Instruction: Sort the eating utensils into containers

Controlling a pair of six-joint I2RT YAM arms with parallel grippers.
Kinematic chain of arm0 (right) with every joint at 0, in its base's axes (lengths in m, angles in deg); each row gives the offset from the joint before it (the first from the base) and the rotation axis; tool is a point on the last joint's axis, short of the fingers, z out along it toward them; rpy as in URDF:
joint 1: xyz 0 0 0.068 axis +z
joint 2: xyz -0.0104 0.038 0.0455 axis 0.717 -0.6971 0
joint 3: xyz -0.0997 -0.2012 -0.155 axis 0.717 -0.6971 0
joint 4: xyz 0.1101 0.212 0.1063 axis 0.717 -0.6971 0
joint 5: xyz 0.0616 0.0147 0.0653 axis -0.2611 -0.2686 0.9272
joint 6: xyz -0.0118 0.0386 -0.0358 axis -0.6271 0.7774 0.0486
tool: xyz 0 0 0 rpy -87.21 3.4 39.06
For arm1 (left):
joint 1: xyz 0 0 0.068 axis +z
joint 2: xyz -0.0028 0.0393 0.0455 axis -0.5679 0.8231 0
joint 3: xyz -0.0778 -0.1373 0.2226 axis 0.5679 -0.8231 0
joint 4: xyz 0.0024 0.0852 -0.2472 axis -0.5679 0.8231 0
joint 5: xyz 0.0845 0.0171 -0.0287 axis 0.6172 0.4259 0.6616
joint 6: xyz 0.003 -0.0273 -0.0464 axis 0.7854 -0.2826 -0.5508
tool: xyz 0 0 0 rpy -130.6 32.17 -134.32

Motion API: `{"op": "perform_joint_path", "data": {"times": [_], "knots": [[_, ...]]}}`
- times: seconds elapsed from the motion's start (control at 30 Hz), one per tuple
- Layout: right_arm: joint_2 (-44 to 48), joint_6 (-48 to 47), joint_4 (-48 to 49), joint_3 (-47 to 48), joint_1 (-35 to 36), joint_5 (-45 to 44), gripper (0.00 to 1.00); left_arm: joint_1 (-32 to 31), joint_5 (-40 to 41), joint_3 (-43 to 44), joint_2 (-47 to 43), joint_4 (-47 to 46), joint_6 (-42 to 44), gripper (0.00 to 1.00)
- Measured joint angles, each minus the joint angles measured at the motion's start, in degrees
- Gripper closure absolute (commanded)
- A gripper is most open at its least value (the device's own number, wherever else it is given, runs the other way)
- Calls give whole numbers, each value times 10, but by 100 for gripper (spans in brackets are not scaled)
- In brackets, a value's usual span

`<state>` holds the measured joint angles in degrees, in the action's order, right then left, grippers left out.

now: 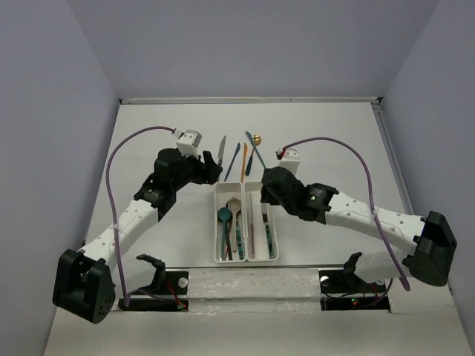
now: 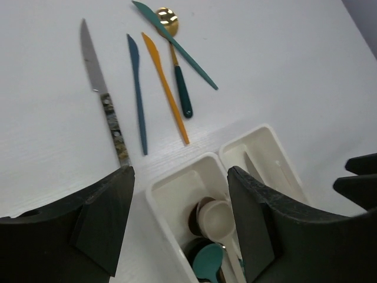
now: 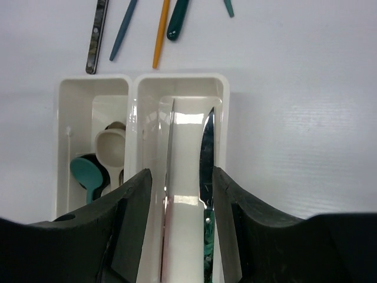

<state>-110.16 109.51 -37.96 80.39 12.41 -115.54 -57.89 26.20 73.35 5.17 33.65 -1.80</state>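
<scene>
The white two-bin tray [image 1: 246,259] lies between my arms. Its left bin holds spoons, among them a cream one [image 3: 111,147] and a teal one [image 3: 87,173]. Its right bin holds two knives, one with a green handle [image 3: 206,154]. Beyond the tray lie a silver knife [image 2: 93,62], a blue knife [image 2: 137,88], an orange knife [image 2: 166,85], a gold spoon [image 2: 166,17] with a teal handle and a teal knife [image 2: 179,47]. My left gripper [image 2: 179,227] is open and empty over the far end of the left bin. My right gripper [image 3: 182,230] is open and empty above the right bin.
The loose utensils [image 1: 239,156] lie in a fan just past the tray's far end. Grey walls close in the table on the left, right and back. Two black stands [image 1: 152,263] sit at the near edge.
</scene>
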Motion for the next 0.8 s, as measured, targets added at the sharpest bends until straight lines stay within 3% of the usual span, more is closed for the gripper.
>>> {"op": "perform_joint_path", "data": {"times": [0.3, 0.57, 0.8], "knots": [[-64, -129, 9, 129, -146, 81, 48, 31, 120, 3, -9, -17, 98, 18], [-259, -198, 27, 296, -259, 141, 49, 88, 138, -3, -7, -56, 139, 18], [-447, -273, 30, 407, -264, 181, 51, 123, 125, -7, 32, -77, 150, 17]]}}
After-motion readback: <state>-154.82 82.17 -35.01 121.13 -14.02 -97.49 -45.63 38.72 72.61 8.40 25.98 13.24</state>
